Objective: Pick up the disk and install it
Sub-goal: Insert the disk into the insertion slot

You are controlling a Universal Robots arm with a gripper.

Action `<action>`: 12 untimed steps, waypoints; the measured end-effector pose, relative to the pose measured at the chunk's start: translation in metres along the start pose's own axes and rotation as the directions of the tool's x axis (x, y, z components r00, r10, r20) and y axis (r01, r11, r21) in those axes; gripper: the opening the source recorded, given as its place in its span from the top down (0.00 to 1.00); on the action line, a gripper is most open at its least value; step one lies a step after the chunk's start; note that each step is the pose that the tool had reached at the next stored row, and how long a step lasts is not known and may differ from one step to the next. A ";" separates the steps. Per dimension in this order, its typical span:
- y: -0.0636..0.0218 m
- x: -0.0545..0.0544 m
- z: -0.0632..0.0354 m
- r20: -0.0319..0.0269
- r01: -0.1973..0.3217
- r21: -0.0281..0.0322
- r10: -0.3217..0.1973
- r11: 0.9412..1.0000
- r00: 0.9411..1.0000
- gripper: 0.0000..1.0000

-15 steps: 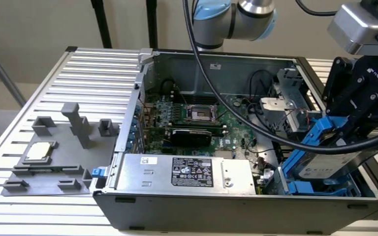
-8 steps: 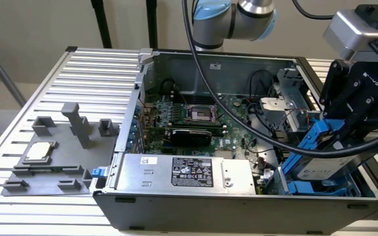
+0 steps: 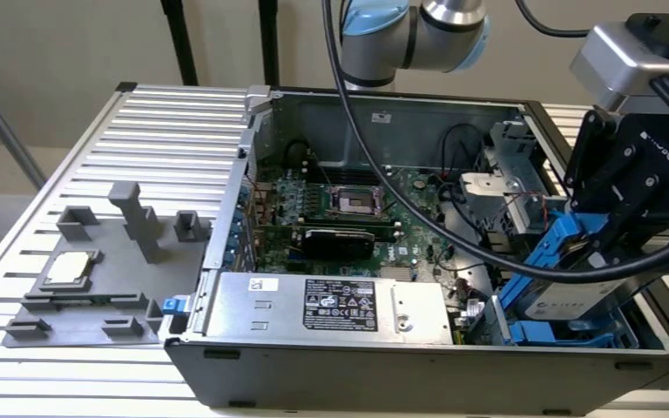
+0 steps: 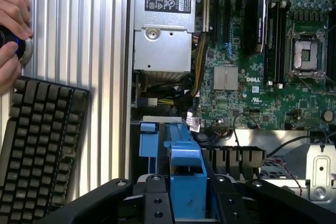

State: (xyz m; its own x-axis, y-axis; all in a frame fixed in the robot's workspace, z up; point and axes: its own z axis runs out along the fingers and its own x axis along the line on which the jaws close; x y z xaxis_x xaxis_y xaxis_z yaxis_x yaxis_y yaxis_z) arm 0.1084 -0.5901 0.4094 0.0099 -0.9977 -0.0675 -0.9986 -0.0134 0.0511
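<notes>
Now, fingers point(image 3: 609, 228) clamped on the disk point(image 3: 561, 300) (blue bracket) — tilted, inside the case point(image 3: 428, 366).

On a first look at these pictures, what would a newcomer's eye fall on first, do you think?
The bright blue-framed disk stands out, clamped in the black end effector at the drive bay at the exterior view's right end of the open computer case. Next, the green motherboard inside it, and a person's hand near a black keyboard.

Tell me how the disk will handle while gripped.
Likely rigid: the disk looks like a flat metal slab. Probably dense for its size. Its blue plastic carrier may flex or slip slightly where the gripper clamps it.
</notes>
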 end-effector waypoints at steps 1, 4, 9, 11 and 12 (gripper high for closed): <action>0.0000 0.000 0.0002 0.000 0.000 0.000 0.000 1.000 1.000 0.67; -0.0001 0.000 0.0006 0.000 0.000 0.000 0.000 1.000 1.000 0.66; -0.0063 0.000 0.0009 0.000 0.000 0.000 0.000 1.000 1.000 0.59; -0.0154 0.000 0.0004 0.000 0.000 0.000 0.000 1.000 1.000 0.59; -0.0190 0.000 0.0002 0.000 0.000 0.000 0.000 1.000 1.000 0.59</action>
State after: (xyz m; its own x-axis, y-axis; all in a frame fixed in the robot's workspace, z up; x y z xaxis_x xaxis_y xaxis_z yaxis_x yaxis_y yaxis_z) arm 0.1274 -0.5901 0.4082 0.0100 -0.9977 -0.0677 -0.9986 -0.0135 0.0510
